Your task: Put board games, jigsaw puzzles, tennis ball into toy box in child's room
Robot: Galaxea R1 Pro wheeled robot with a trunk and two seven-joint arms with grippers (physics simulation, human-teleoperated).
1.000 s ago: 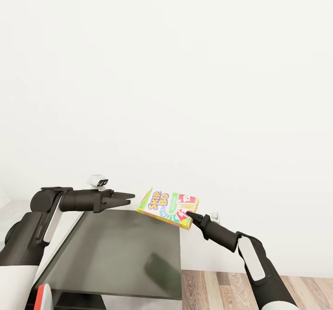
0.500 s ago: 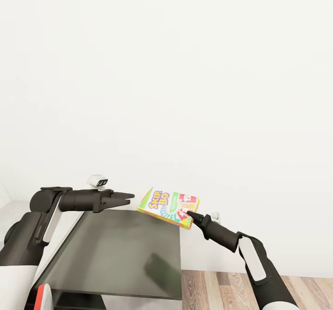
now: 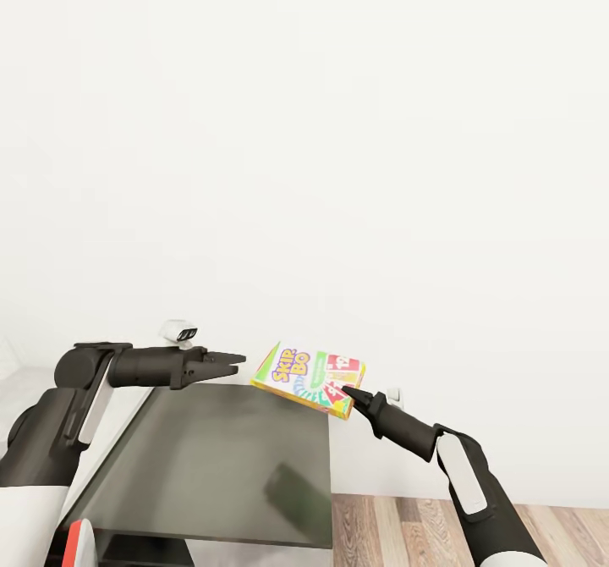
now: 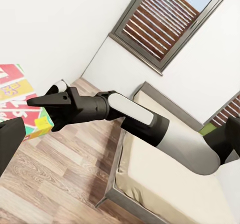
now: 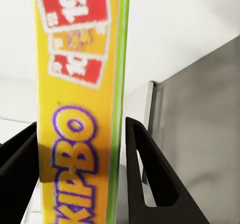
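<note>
A board game (image 3: 309, 378), a flat box with a yellow and white lid, green edges and "SKIP-BO" lettering, hangs tilted over the far right corner of the table's dark grey section (image 3: 220, 465). My right gripper (image 3: 345, 393) is shut on its right end. In the right wrist view the box (image 5: 80, 108) stands edge-on between the two black fingers (image 5: 150, 174). My left gripper (image 3: 233, 362) is open and holds nothing. It hovers just left of the box, at the table's far edge. In the left wrist view the right gripper (image 4: 35, 102) pinches the box (image 4: 17, 103).
A plain white wall stands close behind the table. Wooden floor (image 3: 406, 533) shows to the right of the table. In the left wrist view the bed (image 4: 160, 179) with its beige mattress lies beyond my right arm, under a window with slatted blinds (image 4: 165, 18).
My right arm has crept very slightly to the right with the box. The left arm has not moved.
</note>
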